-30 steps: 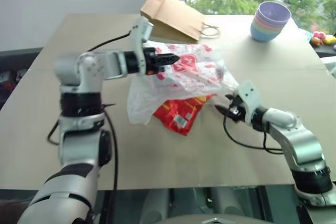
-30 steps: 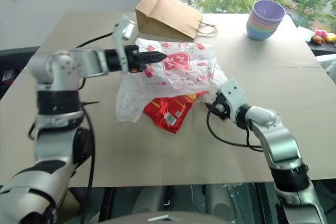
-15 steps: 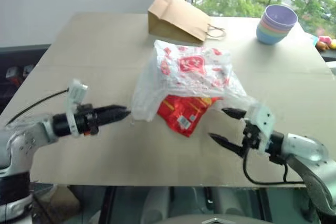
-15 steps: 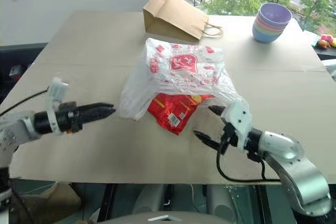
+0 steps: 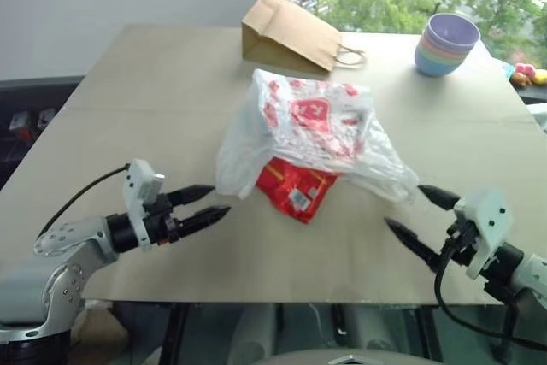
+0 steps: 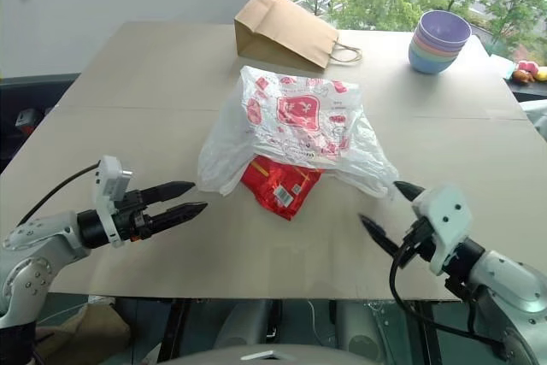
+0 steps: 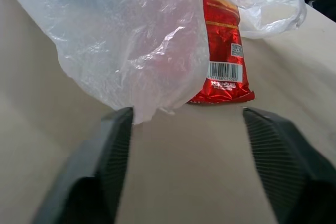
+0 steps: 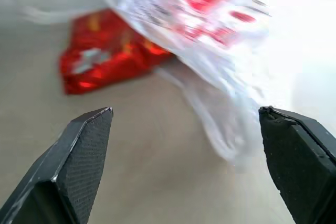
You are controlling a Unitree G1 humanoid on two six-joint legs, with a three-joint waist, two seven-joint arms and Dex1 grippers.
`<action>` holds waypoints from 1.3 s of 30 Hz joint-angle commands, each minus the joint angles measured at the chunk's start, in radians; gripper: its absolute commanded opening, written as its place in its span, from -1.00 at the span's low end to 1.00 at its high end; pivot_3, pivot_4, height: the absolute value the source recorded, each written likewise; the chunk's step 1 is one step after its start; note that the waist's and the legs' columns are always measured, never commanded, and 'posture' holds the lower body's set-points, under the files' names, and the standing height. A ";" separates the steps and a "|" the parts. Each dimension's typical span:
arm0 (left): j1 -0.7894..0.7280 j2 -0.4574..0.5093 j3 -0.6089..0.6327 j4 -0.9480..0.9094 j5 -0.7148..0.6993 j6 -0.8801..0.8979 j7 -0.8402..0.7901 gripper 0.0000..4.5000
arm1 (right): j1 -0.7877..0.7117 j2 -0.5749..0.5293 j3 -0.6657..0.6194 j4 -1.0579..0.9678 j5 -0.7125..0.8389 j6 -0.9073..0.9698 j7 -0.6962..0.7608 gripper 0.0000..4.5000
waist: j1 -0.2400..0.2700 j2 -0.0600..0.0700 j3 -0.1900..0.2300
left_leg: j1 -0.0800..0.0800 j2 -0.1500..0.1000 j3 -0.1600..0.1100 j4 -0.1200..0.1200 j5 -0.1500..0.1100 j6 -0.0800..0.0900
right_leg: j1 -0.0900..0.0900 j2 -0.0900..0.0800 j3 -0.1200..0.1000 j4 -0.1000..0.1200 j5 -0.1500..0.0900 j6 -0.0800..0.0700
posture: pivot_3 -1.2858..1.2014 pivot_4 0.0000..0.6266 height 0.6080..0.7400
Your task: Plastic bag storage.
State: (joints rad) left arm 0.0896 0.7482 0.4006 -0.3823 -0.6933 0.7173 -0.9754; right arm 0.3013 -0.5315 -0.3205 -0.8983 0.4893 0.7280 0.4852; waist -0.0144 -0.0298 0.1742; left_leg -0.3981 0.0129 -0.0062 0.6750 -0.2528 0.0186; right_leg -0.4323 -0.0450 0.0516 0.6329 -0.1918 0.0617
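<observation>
Barcode on red snack packet (image 7: 222,51) under plastic bag (image 7: 126,35), left wrist view

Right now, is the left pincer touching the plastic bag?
Apart. In the right eye view, bare table shows between the open left pincer and the plastic bag.

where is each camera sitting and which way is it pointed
Left eye and right eye views: on the head, looking forward and down over the table; both arms show, left tool and right tool open.
Left wrist view: on the left wrist, looking along its two fingers at the plastic bag and red snack packet.
Right wrist view: on the right wrist, between its fingers, facing the same bag.
Shared: all views show the bag lying over the packet.
</observation>
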 commanded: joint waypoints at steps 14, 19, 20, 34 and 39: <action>-0.044 -0.101 -0.154 -0.022 0.128 -0.082 0.222 1.00 | -0.253 0.027 0.118 0.348 -0.087 -0.040 -0.074 -0.87 | 0.008 0.002 0.000 | -0.002 -0.003 0.002 -0.005 -0.001 0.002 | 0.001 -0.001 -0.002 -0.006 0.000 0.000 | 0.03 -0.52 1.00; -0.138 -0.205 -0.259 -0.003 0.158 -0.043 0.333 1.00 | -0.245 0.035 0.109 0.336 -0.071 -0.028 -0.078 -0.99 | 0.001 0.002 0.000 | 0.000 -0.003 0.002 -0.004 -0.001 0.002 | 0.002 -0.001 -0.002 -0.006 0.001 0.000 | 0.03 -0.52 1.00; -0.148 -0.221 -0.251 -0.009 0.118 -0.010 0.339 0.89 | -0.247 0.039 0.098 0.328 -0.057 -0.020 -0.080 -1.00 | -0.001 0.002 0.000 | 0.000 -0.003 0.002 -0.004 -0.001 0.002 | 0.002 0.000 -0.002 -0.006 0.001 0.000 | 0.03 -0.52 1.00; -0.441 0.005 0.037 0.197 -0.919 0.460 0.516 -1.00 | -0.627 -0.154 -0.212 0.414 0.698 0.314 -0.105 -1.00 | 0.000 0.003 0.001 | 0.000 0.002 -0.001 -0.002 -0.001 0.002 | 0.003 0.004 -0.002 -0.005 0.001 0.000 | 0.03 -0.52 1.00; -0.625 -0.007 0.001 0.316 -1.061 0.411 0.695 -1.00 | -0.836 -0.227 -0.192 0.592 0.711 0.337 -0.176 -1.00 | -0.001 0.002 0.002 | -0.001 -0.001 -0.001 -0.003 -0.001 0.002 | 0.003 0.005 -0.001 -0.006 0.002 -0.002 | 0.03 -0.52 1.00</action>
State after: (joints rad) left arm -0.5139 0.7382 0.4091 -0.0724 -1.7043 1.1440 -0.3161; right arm -0.5118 -0.7364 -0.4933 -0.3322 1.1871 1.0641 0.3198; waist -0.0152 -0.0274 0.1760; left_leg -0.3992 0.0110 -0.0069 0.6713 -0.2538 0.0205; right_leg -0.4298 -0.0405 0.0508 0.6269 -0.1880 0.0590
